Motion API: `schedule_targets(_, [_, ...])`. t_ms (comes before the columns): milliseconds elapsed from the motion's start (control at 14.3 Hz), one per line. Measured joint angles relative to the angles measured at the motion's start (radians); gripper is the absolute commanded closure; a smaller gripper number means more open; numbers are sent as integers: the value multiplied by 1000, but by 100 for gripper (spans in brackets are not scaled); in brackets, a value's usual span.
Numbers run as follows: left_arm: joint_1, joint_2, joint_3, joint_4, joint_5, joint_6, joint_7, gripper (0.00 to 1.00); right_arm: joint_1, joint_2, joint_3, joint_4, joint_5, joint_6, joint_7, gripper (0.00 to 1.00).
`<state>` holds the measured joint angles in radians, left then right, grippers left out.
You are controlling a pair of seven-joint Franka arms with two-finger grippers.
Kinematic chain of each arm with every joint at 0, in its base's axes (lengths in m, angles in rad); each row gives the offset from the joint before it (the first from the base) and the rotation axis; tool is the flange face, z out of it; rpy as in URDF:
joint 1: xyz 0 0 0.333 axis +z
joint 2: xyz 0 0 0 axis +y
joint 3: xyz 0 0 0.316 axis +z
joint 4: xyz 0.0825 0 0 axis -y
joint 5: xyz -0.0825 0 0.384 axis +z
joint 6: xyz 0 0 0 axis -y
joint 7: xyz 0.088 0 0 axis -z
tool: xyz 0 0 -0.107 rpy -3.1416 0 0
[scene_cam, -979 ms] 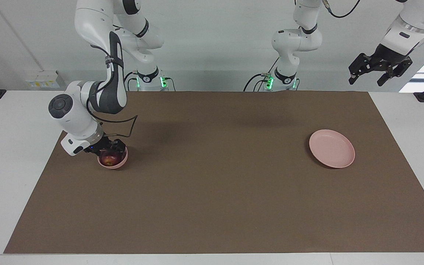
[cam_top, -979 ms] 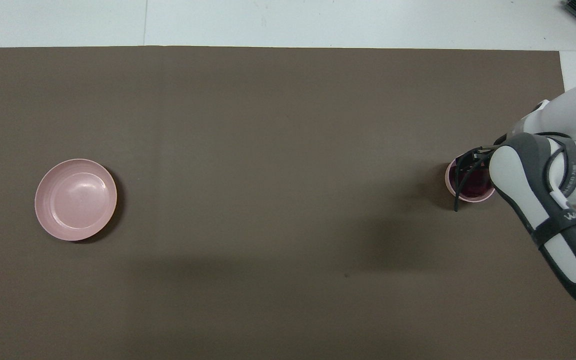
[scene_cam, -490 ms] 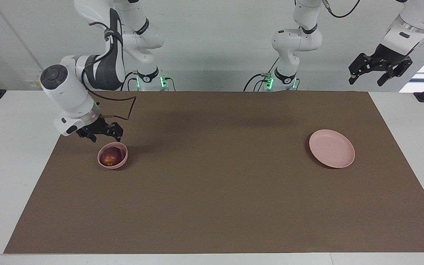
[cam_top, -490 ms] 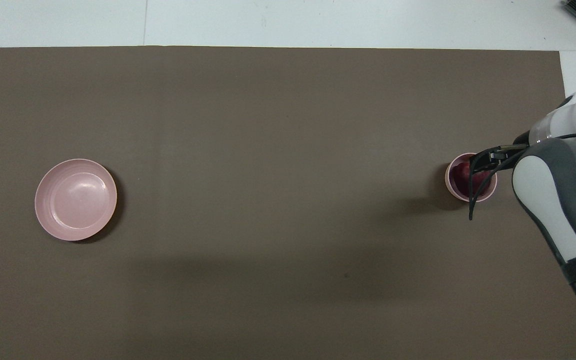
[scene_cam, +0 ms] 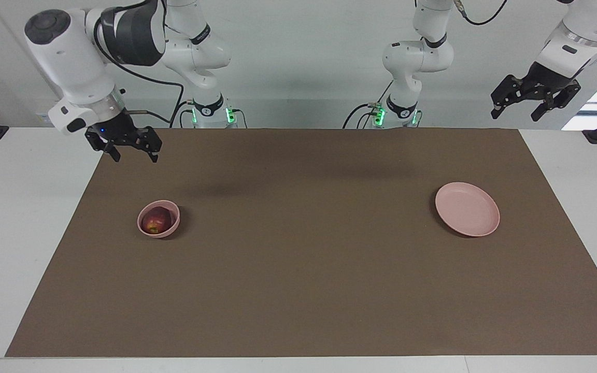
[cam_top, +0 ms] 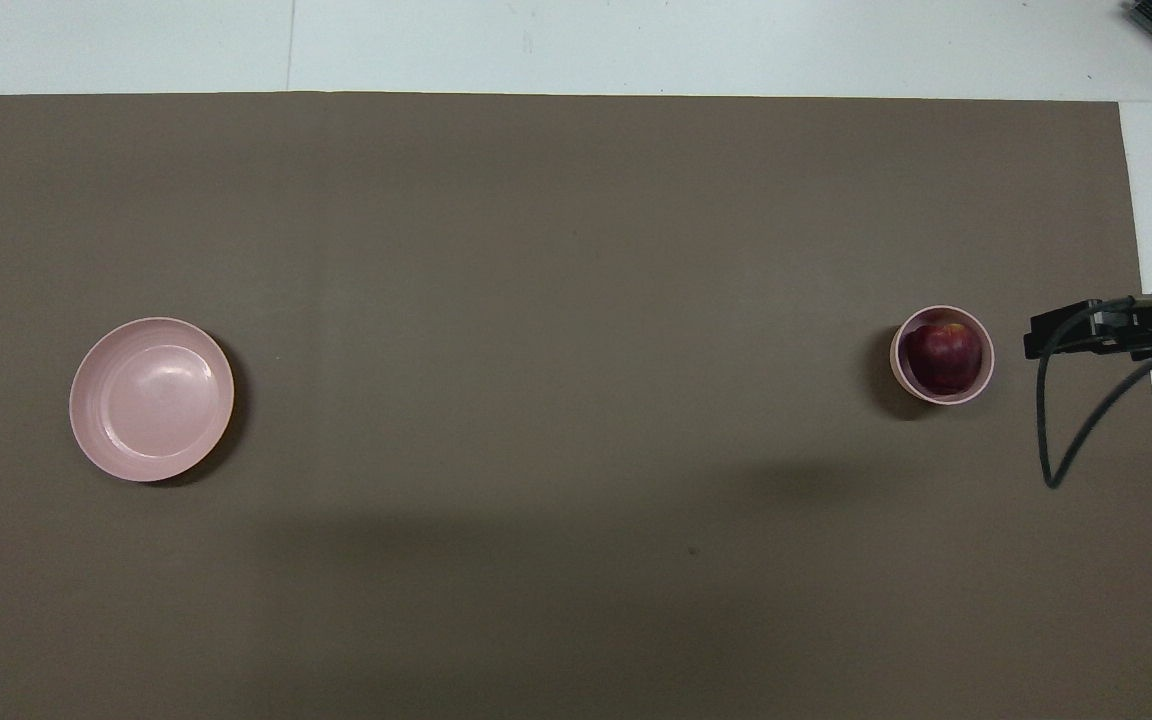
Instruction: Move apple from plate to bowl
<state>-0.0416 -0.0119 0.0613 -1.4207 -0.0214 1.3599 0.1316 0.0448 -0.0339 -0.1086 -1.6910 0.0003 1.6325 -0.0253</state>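
Apple point(scene_cam: 156, 220) is already sat in the bowl point(scene_cam: 158, 218); plate point(scene_cam: 467, 209) is left bare. Right tool point(scene_cam: 131, 149) is spread above the surface near the bowl, left tool point(scene_cam: 517, 105) parked, spread too. Pretty much done.

White jointed arms point(scene_cam: 78, 57), dark grey bands, black cables, green base lights.

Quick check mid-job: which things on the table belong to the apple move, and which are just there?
Job:
apple, lying in the bowl
bowl, toward the right arm's end
plate, bare, toward the left arm's end
right gripper, raised, jaws open

Just there:
brown mat
left gripper, waiting, raised
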Motion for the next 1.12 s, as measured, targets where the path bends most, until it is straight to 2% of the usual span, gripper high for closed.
schedule_targets(420, [0, 0, 0, 0, 0, 0, 0, 0, 0, -26, -2, 154, 0, -189, 1, 0])
schedule_targets(629, [-2, 0, -3, 0, 0, 0, 0, 0, 0, -51, -2, 166, 0, -204, 2, 0])
schedule_targets(1119, [-1, -1, -1, 0, 0, 0, 0, 0, -2, -53, -3, 165, 0, -205, -5, 0])
